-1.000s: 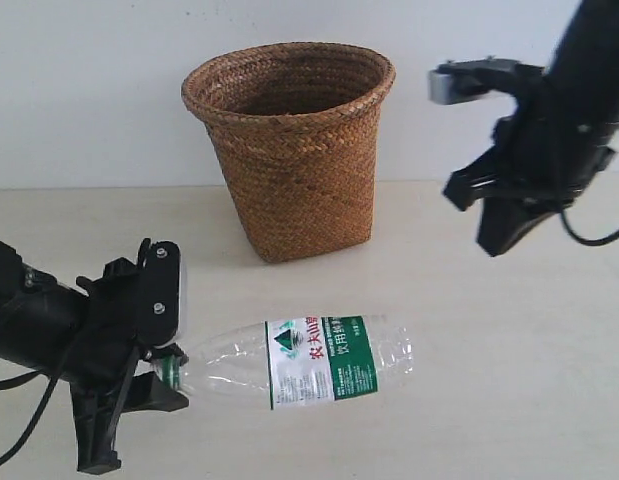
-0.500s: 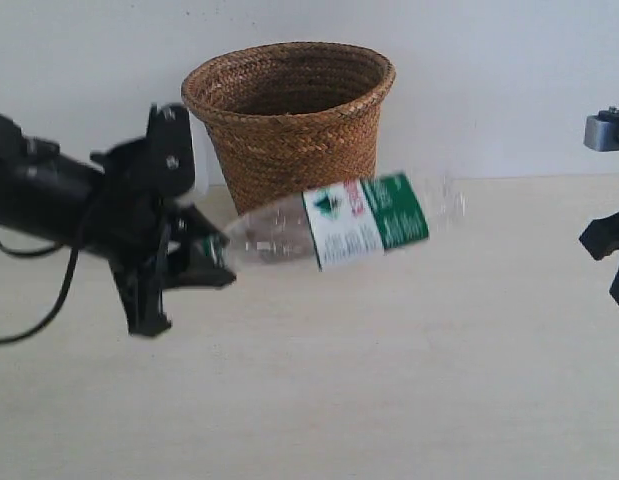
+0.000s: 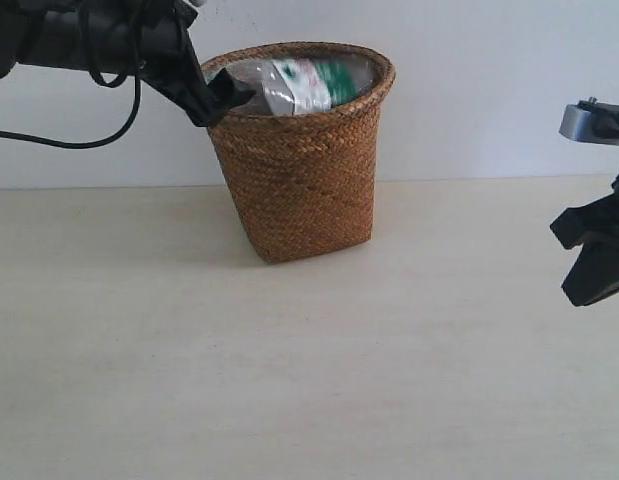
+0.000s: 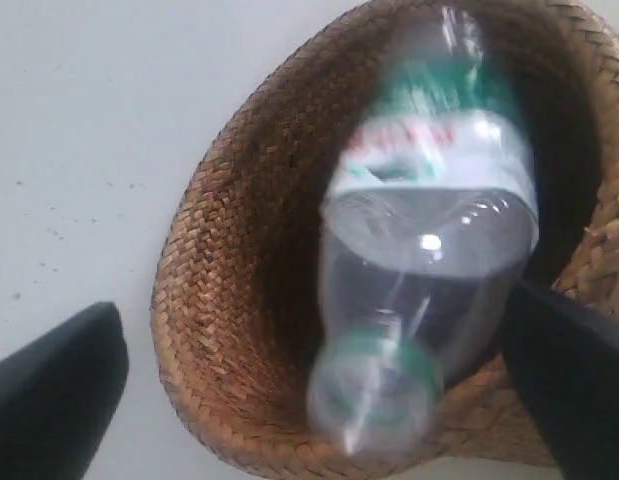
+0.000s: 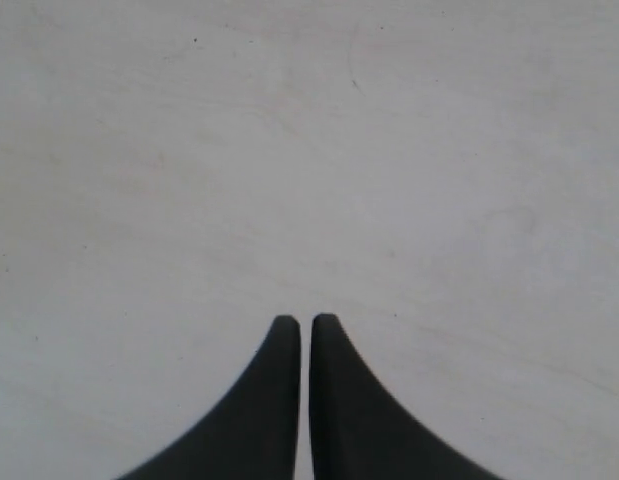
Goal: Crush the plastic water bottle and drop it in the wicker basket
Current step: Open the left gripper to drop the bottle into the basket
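The left gripper (image 3: 224,100) hung at the left rim of the wicker basket (image 3: 299,180) with its jaws spread wide, seemingly to release the plastic water bottle (image 3: 304,85), which lay tilted in the basket's mouth. The right gripper (image 5: 304,325) idled far right over the worktop (image 3: 289,380), jaws together on nothing. Half a second earlier the bottle was clamped by its cap, lower, in front of the basket.
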Robot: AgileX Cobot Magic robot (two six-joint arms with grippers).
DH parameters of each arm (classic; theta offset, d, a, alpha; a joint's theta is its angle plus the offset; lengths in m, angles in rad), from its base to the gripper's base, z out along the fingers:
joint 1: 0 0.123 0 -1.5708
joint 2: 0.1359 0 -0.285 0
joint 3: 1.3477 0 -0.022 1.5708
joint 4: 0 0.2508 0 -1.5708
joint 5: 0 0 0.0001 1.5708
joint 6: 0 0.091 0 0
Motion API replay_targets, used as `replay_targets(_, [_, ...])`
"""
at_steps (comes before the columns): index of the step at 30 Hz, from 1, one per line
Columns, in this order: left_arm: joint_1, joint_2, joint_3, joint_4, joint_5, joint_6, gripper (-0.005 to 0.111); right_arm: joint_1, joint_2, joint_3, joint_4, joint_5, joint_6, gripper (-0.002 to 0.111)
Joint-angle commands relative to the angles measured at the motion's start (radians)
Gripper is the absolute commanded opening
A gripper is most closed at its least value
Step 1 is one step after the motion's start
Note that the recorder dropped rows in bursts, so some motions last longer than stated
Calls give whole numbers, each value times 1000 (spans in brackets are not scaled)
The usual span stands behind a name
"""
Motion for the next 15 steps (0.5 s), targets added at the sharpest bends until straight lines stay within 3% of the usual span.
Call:
replay_targets(1, [0, -11, -14, -7, -19, -12, 82, 1, -9, 2, 24, -8, -32, 0])
replay_targets(4, [0, -38, -14, 30, 7, -12, 63, 1, -9, 2, 26, -31, -34, 0])
replay_targets(9, [0, -99, 12, 113, 115, -76, 11, 1, -9, 2, 16, -99, -43, 0])
replay_targets(10, [0, -109, 19, 150, 132, -105, 5, 1, -9, 2, 4, -125, -44, 0])
replay_targets(15, [21, -165, 31, 424, 275, -425, 4, -2, -9, 2, -196, -225, 56, 0])
